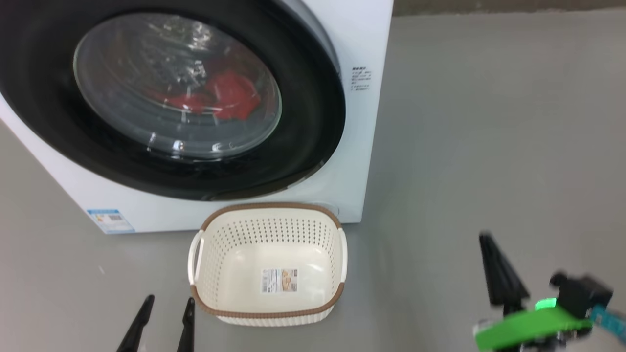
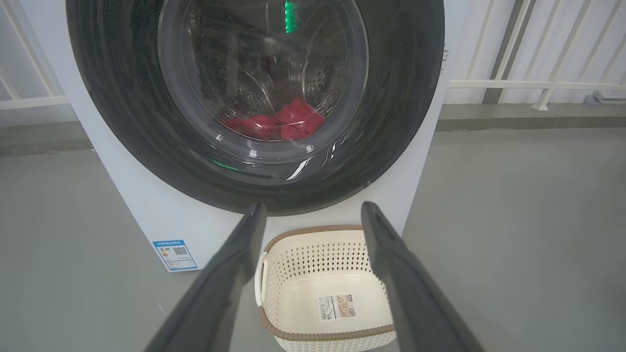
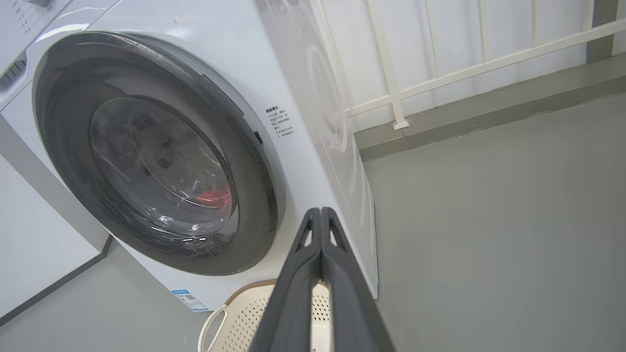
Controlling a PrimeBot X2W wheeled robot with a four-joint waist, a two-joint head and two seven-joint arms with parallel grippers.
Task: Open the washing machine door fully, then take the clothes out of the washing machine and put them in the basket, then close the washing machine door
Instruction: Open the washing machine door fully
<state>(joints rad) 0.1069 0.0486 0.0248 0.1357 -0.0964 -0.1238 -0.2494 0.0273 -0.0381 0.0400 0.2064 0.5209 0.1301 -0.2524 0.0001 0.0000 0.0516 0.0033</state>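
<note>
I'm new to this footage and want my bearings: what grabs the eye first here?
The washing machine door, a big glossy black ring, sits closed at the head view's upper left, red clothes showing through its glass. Below it on the grey floor stands an empty cream basket with a brown rim.

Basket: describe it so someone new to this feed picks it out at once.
Start at the big white washer with the round black door. On the grey floor in front of it, below the door, stands the basket. It alone is cream and perforated, with a brown rim, white side handles and a paper label inside.
</note>
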